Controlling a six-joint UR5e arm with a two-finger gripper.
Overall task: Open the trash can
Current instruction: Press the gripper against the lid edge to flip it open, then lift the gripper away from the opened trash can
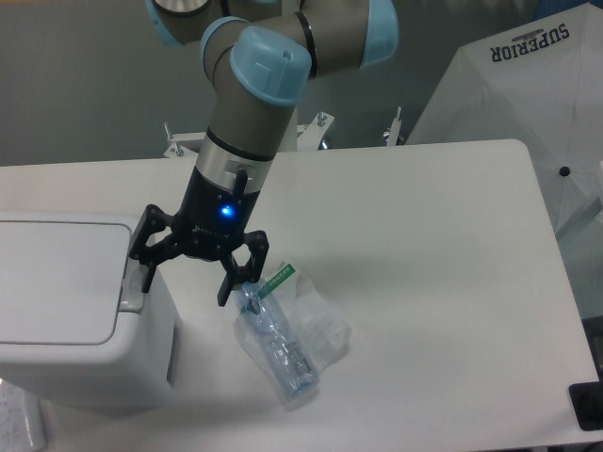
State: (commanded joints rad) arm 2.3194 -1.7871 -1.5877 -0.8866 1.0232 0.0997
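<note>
Claw [187, 282] spread wide, one finger [147, 273] planted on the bin's [66, 311] grey button [132, 282], presumably to pop the lid.

What we count on and around the table

We see one white trash can [66, 320], one crushed clear bottle [283, 344] with a green label, one arm with one gripper [185, 280], one white table [424, 282], and one white umbrella [528, 94] marked SUPERIOR.
</note>
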